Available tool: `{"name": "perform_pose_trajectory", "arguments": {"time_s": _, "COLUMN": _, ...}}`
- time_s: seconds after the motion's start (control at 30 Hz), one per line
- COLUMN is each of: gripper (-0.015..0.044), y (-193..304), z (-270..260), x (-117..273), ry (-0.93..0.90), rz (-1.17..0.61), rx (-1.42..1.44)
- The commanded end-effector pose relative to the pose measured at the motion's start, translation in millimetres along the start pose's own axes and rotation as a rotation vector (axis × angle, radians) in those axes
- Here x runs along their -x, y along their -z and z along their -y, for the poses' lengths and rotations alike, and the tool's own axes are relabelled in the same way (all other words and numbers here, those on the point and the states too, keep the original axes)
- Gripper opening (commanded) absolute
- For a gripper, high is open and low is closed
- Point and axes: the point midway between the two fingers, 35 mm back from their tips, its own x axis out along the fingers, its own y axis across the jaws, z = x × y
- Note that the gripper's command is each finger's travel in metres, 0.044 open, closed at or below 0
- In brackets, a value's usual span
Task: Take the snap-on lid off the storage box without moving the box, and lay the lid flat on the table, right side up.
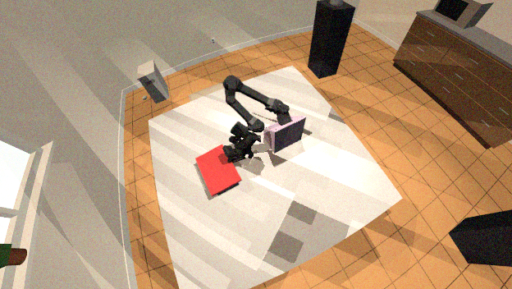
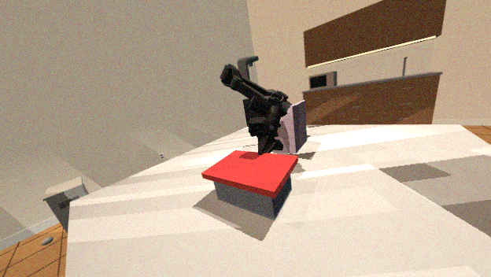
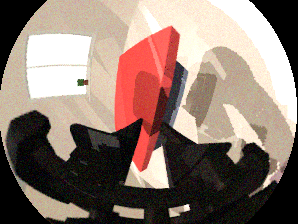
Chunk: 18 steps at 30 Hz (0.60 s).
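The red lid (image 1: 217,172) (image 2: 252,169) (image 3: 135,80) lies flat, top face up, on the blue-grey storage box (image 2: 244,200) (image 3: 178,95), which stands on the pale table (image 1: 345,172) (image 2: 354,244). The lid overhangs the box walls, and no gap shows between them. My gripper (image 1: 230,157) (image 2: 267,151) (image 3: 152,123) is shut on the lid's edge on the arm's side, one finger over the top face and the other under the overhang. The exact finger contact is partly hidden in the top and exterior views.
A pink and dark upright block (image 1: 290,135) (image 2: 300,127) stands on the table behind the gripper, close to the arm. The table's left edge lies beyond the box in the top view. Dark cabinets and a counter (image 1: 455,74) stand off the table.
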Motion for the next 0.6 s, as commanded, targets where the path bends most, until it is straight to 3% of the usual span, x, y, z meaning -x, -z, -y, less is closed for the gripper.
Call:
{"name": "perform_pose_trajectory", "arguments": {"time_s": 0.0, "gripper": 0.0, "y": 0.4, "z": -2.7, "x": 2.6, "ry": -0.008, "rz": -0.001, "rx": -0.002}}
{"name": "perform_pose_trajectory", "arguments": {"time_s": 0.57, "gripper": 0.0, "y": 0.4, "z": -5.0, "x": 5.2, "ry": -0.008, "rz": -0.001, "rx": -0.002}}
